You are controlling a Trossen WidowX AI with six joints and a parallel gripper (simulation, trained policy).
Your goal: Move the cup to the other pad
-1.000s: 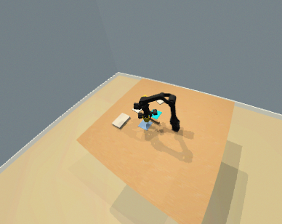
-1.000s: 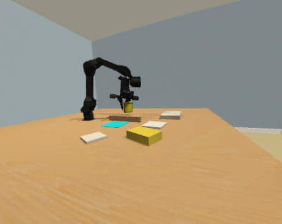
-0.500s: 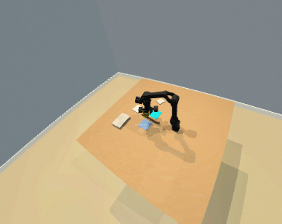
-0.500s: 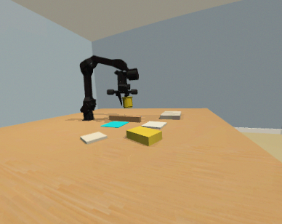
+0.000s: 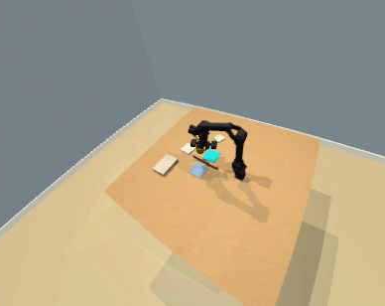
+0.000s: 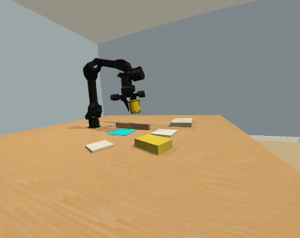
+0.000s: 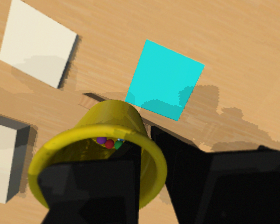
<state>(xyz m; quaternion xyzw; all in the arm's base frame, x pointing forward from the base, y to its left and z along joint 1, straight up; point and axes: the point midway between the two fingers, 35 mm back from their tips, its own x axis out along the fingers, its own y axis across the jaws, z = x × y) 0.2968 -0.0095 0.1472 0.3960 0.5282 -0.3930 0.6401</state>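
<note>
The yellow cup (image 5: 200, 150) (image 6: 135, 107) (image 7: 111, 112) hangs in the air, tilted slightly, higher than the wooden bar. Marbles (image 7: 109, 144) in purple, red and green lie inside it. My gripper (image 6: 130, 103) (image 7: 145, 130) is shut on the cup's wall, one finger inside and one outside. The cyan pad (image 5: 211, 156) (image 6: 123, 132) (image 7: 163, 75) lies flat, bare of objects, beyond the cup in the wrist view. The blue pad (image 5: 198, 170) lies across the bar from it, and is hidden in the wrist view.
The low wooden bar (image 5: 205, 162) (image 6: 132, 126) stands between the pads. A thin white tile (image 5: 188, 149) (image 6: 165, 133) (image 7: 38, 45), another white tile (image 5: 219, 138) (image 6: 100, 146), a thicker pale block (image 5: 166, 165) (image 6: 182, 122) (image 7: 1, 160) and a yellow block (image 6: 154, 143) lie around them.
</note>
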